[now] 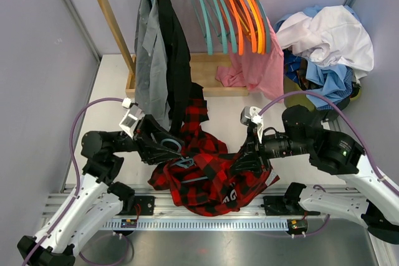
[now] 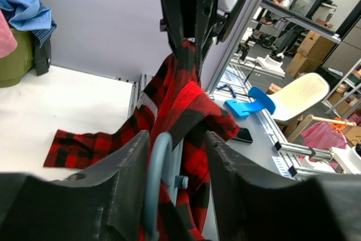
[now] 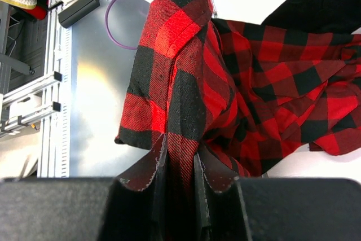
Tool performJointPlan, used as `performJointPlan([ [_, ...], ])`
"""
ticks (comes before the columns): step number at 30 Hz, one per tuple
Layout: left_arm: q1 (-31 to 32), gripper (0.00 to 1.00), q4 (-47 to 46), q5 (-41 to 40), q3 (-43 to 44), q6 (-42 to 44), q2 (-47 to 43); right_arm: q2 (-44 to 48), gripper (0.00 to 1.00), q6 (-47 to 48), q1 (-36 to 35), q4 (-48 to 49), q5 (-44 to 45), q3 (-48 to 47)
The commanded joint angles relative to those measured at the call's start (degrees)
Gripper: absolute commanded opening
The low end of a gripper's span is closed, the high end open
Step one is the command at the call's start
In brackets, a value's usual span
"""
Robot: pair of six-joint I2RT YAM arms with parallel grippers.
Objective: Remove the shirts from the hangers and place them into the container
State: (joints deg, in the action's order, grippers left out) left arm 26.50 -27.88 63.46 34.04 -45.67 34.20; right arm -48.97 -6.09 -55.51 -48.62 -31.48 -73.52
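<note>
red-black plaid shirt (image 3: pixel 271 71) pinched by right tool (image 3: pixel 179 153)

1. From my station I see a white counter (image 1: pixel 109 91) with a slotted metal rail (image 1: pixel 206 222) along its near edge.
2. A wooden rack (image 1: pixel 111 20) stands at the far side, its shallow tray base flat on the counter.
3. In front of the rack, at the near edge, a red-and-black plaid shirt (image 1: pixel 212 179) hangs bunched from my right gripper. One sleeve is flat on the surface, and part of the shirt spills over the rail.
4. Just right of the rack sits the yellow-green container (image 1: pixel 292 88), heaped with white and blue garments.
</note>
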Motion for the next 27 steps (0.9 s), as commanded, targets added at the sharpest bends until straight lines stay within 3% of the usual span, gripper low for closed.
performJointPlan([
  [1,0.5,0.51,-9.0,-1.0,-0.7,-5.4,0.3,0.1,0.00,-1.1,-0.7,5.8,-2.9,-0.1],
  [4,0.7,0.51,-13.3,-0.7,-1.2,-7.8,0.6,-0.2,0.00,-1.2,-0.7,6.1,-2.9,0.0],
  [5,1.1,0.41,-14.0,-0.6,-1.2,-7.9,0.7,-0.2,0.00,-1.2,-0.7,6.1,-2.8,0.0],
  [8,1.4,0.26,-14.0,-0.3,-1.1,-7.8,0.6,-0.1,0.00,-1.3,-0.7,6.4,-2.7,0.0],
  [9,1.5,0.14,-13.3,-0.3,-1.2,-7.6,0.5,-0.1,0.00,-1.4,-0.7,6.6,-2.7,-0.1],
  [11,1.6,0.00,-11.9,-0.8,-1.1,-6.4,0.0,0.1,0.00,-1.5,-0.7,6.7,-2.7,0.0],
  [16,1.6,0.00,-1.5,-2.4,0.8,-1.0,-2.4,0.2,0.01,-1.6,-0.7,6.8,-2.1,0.2],
  [19,1.5,0.00,9.9,-5.7,6.4,7.9,-4.1,0.3,0.47,-1.3,-0.7,6.4,-1.4,0.4],
  [21,1.5,0.00,22.4,-7.9,10.1,13.5,-5.9,0.5,0.71,-0.9,-0.7,6.3,-1.1,0.6],
  [23,1.6,0.00,33.7,-11.2,15.7,21.2,-6.9,0.9,0.79,-0.4,-0.7,6.1,-0.2,1.1],
  [27,1.5,0.00,47.6,-17.4,24.2,31.9,-8.0,1.9,0.83,0.0,-0.7,5.7,1.4,2.6],
])
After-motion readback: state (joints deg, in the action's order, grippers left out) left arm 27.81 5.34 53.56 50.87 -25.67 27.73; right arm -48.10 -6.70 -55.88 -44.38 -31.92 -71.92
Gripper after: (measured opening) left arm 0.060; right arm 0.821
